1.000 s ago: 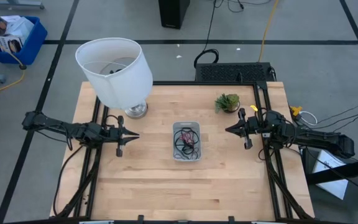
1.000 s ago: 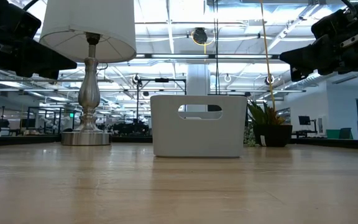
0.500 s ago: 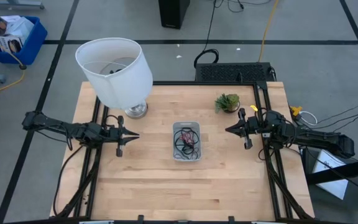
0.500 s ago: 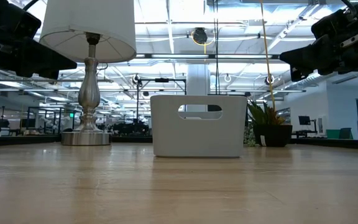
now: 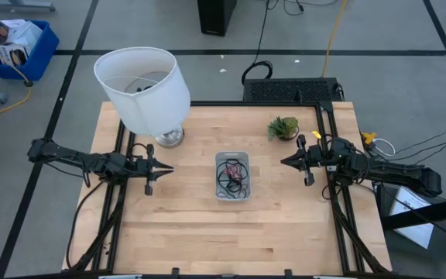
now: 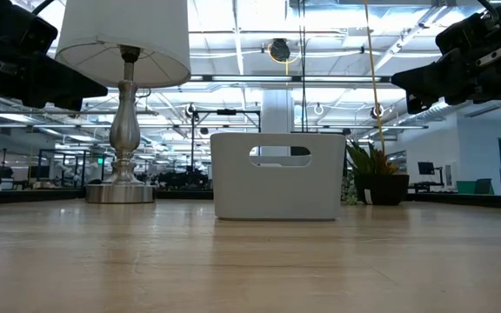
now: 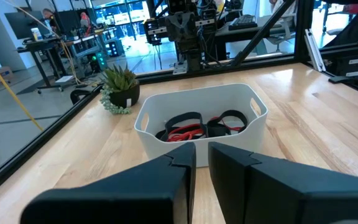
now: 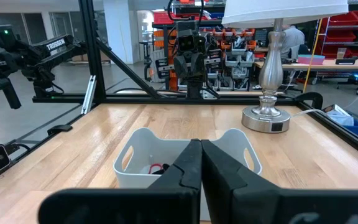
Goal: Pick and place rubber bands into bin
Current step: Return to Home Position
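The bin (image 5: 217,177) stands on the middle of the wooden table, and its pale wall also shows in the low view (image 6: 277,187). Several rubber bands (image 5: 232,173), black and red, lie inside it. The left wrist view shows them plainly (image 7: 188,130); the right wrist view shows only a red bit (image 8: 156,168). My left gripper (image 5: 169,169) hovers left of the bin, pointing at it, shut to a narrow slit (image 7: 202,155) and empty. My right gripper (image 5: 283,162) hovers right of the bin, pointing at it, shut (image 8: 201,152) and empty.
A lamp with a white shade (image 5: 142,89) stands at the table's far left on a metal base (image 5: 169,138). A small potted plant (image 5: 283,127) stands at the far right. Black frame rails (image 5: 119,194) run along both sides of the table.
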